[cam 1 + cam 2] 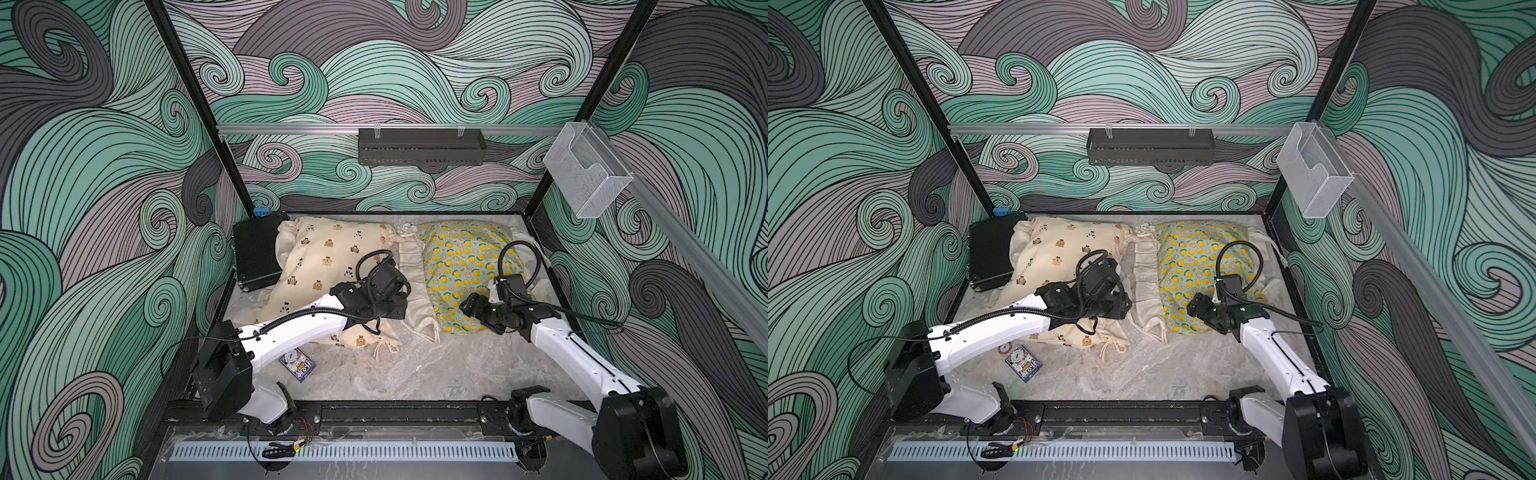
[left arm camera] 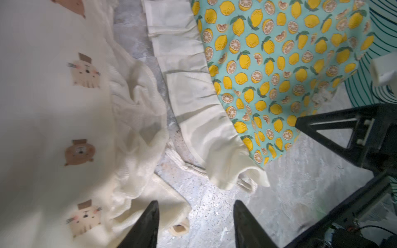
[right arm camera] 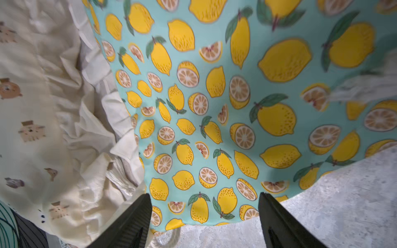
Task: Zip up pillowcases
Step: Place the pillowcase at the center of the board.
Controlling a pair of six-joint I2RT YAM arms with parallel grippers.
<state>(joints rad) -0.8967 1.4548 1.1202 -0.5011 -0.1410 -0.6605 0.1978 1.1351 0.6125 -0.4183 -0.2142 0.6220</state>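
Toward the far side of the bench (image 1: 415, 374), the bear pillowcase (image 1: 328, 253) lies at 11 o'clock and the lemon pillowcase (image 1: 461, 266) at 1 o'clock. Left jaws and right jaws gape, released and empty. With no zipper pull showing, either could pinch ruffle (image 2: 193, 96) instead.

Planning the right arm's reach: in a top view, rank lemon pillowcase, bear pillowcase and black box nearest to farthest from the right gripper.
1. lemon pillowcase, right side, directly at the right gripper.
2. bear pillowcase, to its left, mid-table.
3. black box, far-left corner.
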